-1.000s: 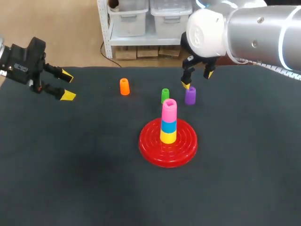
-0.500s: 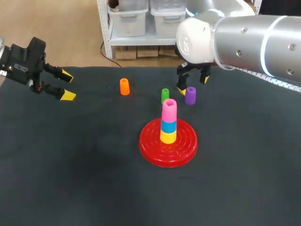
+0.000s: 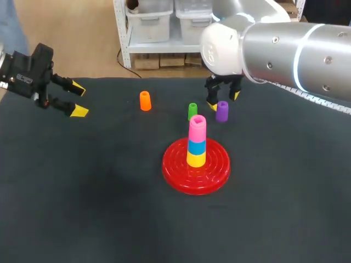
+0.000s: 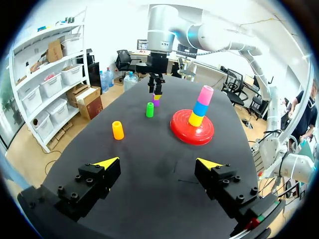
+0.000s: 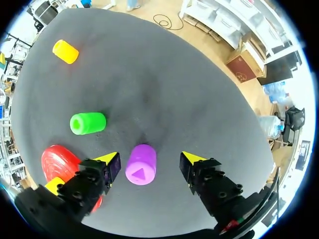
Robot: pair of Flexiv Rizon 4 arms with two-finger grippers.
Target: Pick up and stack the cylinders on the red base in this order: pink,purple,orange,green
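Both jaws of your right gripper (image 5: 149,160) stand wide around the upright purple plastic cylinder (image 5: 141,167), apparently not touching; close off-centre and it may topple toward the green cylinder (image 5: 87,123).

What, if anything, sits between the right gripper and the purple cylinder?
Nothing visible. The right gripper is open, with one finger on either side of the purple cylinder, neither touching it. The green cylinder sits off to one side, apart from both.
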